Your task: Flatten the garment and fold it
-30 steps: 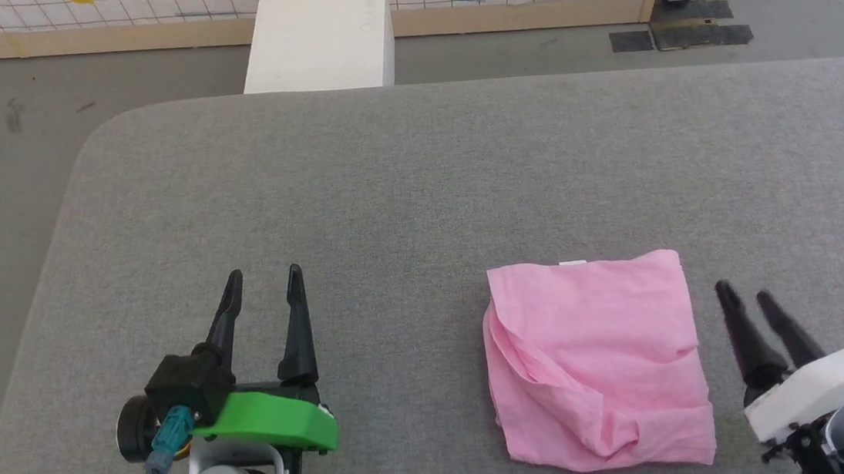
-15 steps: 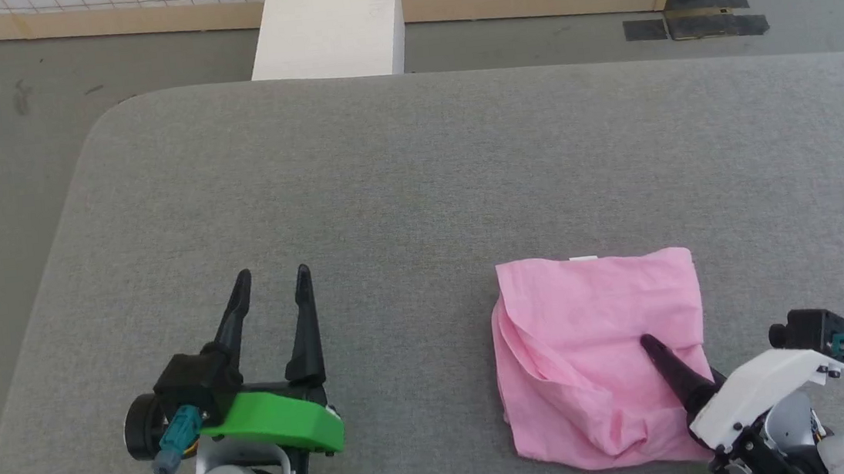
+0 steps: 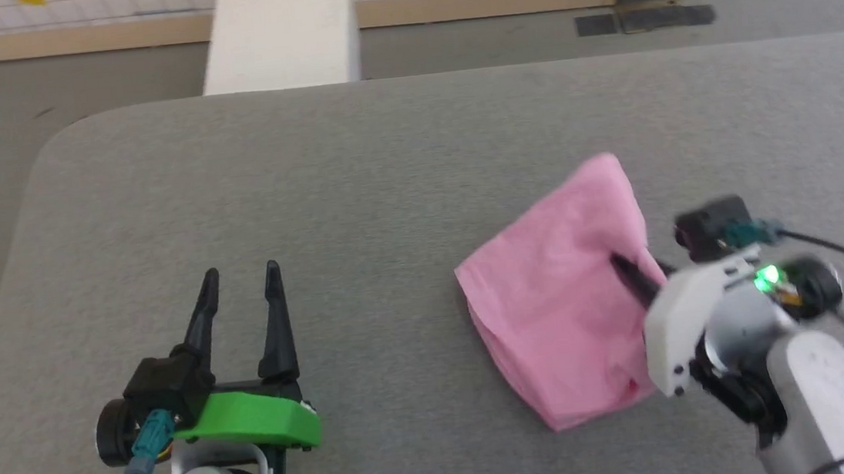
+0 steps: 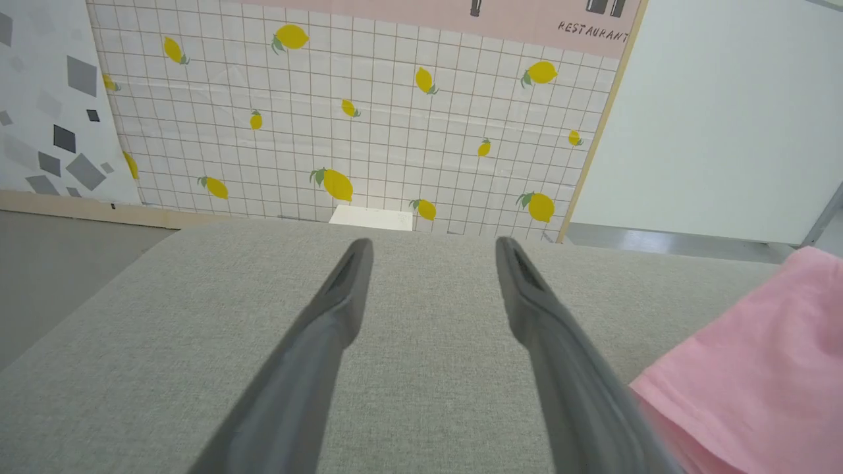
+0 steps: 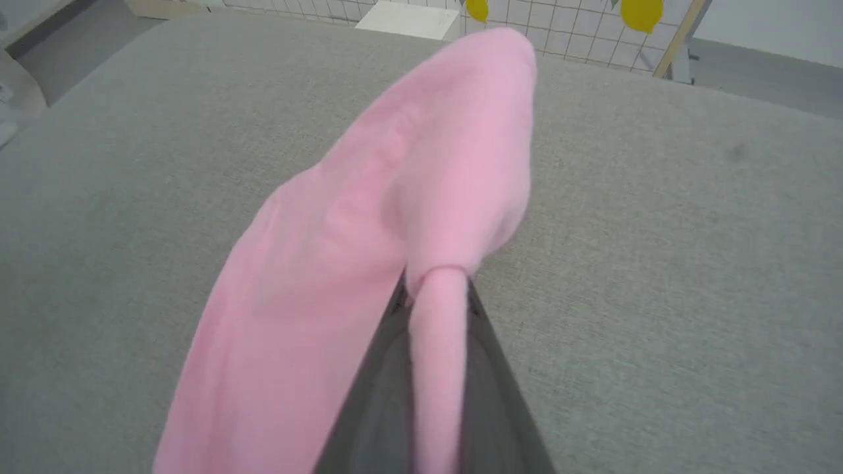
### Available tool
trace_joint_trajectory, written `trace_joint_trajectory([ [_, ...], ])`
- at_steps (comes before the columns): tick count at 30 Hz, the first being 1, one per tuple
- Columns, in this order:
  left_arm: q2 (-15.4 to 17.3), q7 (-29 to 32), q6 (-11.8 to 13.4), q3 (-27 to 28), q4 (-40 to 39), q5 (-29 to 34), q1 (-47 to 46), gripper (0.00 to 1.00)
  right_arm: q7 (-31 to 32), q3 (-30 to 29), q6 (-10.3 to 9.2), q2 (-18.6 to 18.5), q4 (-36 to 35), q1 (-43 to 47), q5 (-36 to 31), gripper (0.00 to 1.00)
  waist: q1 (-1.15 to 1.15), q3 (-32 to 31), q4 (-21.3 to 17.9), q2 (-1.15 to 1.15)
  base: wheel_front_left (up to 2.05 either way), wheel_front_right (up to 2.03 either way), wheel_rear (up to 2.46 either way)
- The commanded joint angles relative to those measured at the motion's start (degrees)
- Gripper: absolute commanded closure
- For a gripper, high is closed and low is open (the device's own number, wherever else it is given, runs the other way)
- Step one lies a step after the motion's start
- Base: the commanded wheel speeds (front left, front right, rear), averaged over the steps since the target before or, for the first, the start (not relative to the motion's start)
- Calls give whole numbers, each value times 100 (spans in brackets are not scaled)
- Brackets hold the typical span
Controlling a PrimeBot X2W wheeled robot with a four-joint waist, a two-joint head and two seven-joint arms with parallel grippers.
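Observation:
The light-pink garment (image 3: pixel 560 309) is lifted on its right side into a tent shape over the grey padded surface (image 3: pixel 385 171), its left part still lying down. My right gripper (image 3: pixel 621 266) is shut on the garment's right edge; the right wrist view has pink cloth (image 5: pixel 395 197) pinched between the two dark fingers (image 5: pixel 487 355) and draped ahead of them. The white tag is hidden. My left gripper (image 3: pixel 240 274) stands open over bare surface at the lower left, well apart from the garment. In the left wrist view its gripper (image 4: pixel 431 247) is wide open with the pink garment (image 4: pixel 757 375) at the right.
A white box (image 3: pixel 282 30) stands on the floor beyond the surface's far edge, before a tiled lemon-print wall (image 4: pixel 355 118). The surface's rounded left corner (image 3: pixel 46 149) drops to grey floor. Dark floor mats (image 3: pixel 645 18) lie at the far right.
My right gripper came in from the garment's right, closed on its right edge and lifted it up and back, so the flat square became a raised tent. The head view shifted. The left gripper stayed still.

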Motion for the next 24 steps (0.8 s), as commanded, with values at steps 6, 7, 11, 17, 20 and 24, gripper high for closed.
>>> trace_joint_trajectory([
  [6,-14,-27,-70,79,-152,182,-136,0,327,655,-8,-610,-160,-734,-229,100,0,354,-1077,0,0,0,0],
  [7,-14,-27,-84,69,-170,202,-186,0,332,709,-8,-722,-108,-829,-208,100,0,420,-1205,0,0,0,0],
  [11,-12,-27,-142,27,-228,335,-384,0,233,809,-8,-1089,178,-1164,-67,100,0,707,-1668,0,0,0,0],
  [17,84,-27,-246,-40,-256,565,-675,0,-74,911,-8,-1518,794,-1727,43,100,0,1182,-2287,0,0,0,0],
  [20,172,-27,-280,-90,-263,667,-811,0,-287,970,-8,-1709,1146,-2004,57,100,0,1425,-2528,0,0,0,0],
  [24,357,-27,-303,-109,-283,786,-983,0,-590,1107,-8,-1888,1696,-2450,76,100,0,1793,-2827,0,0,0,0],
])
